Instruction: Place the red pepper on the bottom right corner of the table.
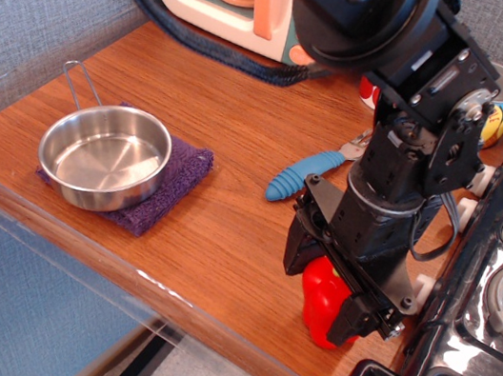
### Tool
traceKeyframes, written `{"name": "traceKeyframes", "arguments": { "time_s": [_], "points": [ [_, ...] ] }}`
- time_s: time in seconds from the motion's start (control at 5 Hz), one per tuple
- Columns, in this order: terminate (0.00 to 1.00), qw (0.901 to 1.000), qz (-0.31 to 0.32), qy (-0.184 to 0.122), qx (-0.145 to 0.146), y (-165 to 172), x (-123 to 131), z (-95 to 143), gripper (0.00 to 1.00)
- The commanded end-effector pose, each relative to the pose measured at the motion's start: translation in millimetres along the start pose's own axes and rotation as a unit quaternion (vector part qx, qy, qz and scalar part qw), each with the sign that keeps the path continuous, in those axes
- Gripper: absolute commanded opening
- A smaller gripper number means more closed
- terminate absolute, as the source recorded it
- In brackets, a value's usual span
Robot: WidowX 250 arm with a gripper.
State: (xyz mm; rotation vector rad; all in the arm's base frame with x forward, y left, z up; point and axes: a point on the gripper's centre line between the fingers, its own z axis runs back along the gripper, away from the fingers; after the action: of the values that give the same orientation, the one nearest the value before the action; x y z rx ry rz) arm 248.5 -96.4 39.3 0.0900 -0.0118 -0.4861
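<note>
red pepper (322, 299) glossy plastic | table (225, 232) wood-grain | pan (103, 156) shiny metal

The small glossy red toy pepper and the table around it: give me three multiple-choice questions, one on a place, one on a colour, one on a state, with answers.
1. Where is the small glossy red toy pepper?
A. In the steel pan
B. Near the brown wooden table's front right corner
C. Beside the toy microwave

2. What colour is the cloth under the round steel pan?
A. Purple
B. Yellow
C. White

3. What is the black gripper doing?
A. Hanging open over the pan
B. Gripping the blue-handled fork
C. Closed around the pepper

Answers: 1 B, it sits low on the table by the black stove. 2 A, purple shows round the pan. 3 C, black fingers flank the pepper.
</note>
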Motion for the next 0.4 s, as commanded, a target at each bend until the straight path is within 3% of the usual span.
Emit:
{"name": "traceKeyframes", "arguments": {
  "time_s": [0.0, 0.2],
  "points": [
    [0.00, 0.9992, 0.014, -0.038, 0.004, 21, -25, 33, 1.00],
    [0.00, 0.9962, 0.024, -0.084, -0.001, 27, -25, 67, 1.00]
  ]
}}
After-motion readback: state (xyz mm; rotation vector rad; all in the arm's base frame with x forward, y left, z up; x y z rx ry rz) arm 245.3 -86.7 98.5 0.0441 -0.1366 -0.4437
